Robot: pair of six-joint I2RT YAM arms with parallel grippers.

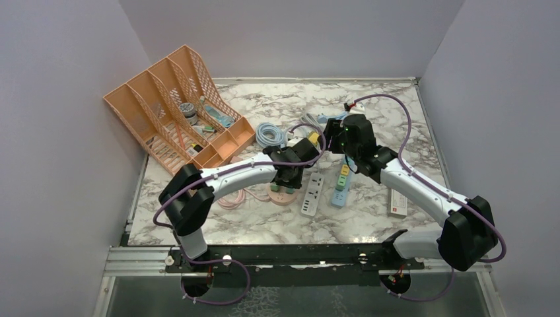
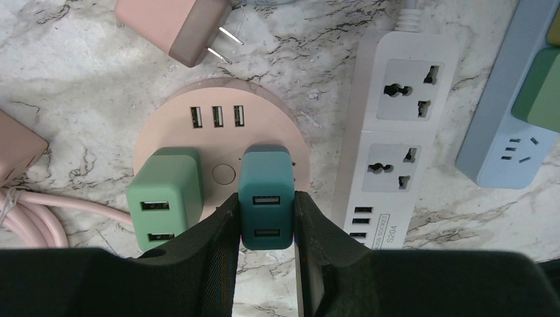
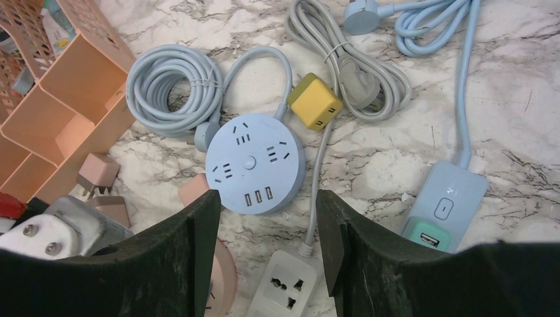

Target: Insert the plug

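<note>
Left gripper (image 2: 266, 212) is clamped on the teal plug (image 2: 265, 191), held between its fingertips and upright on the pink round socket (image 2: 198, 135) directly beneath, its prong end hidden below; the right gripper (image 3: 267, 228), parted and empty, stands farther off.

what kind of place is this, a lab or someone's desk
Probably a robot test cell: plain walls box in the table, two arms are bolted to a rail at its edge, and power strips lie about, the left gripper shut on a teal charger.
</note>
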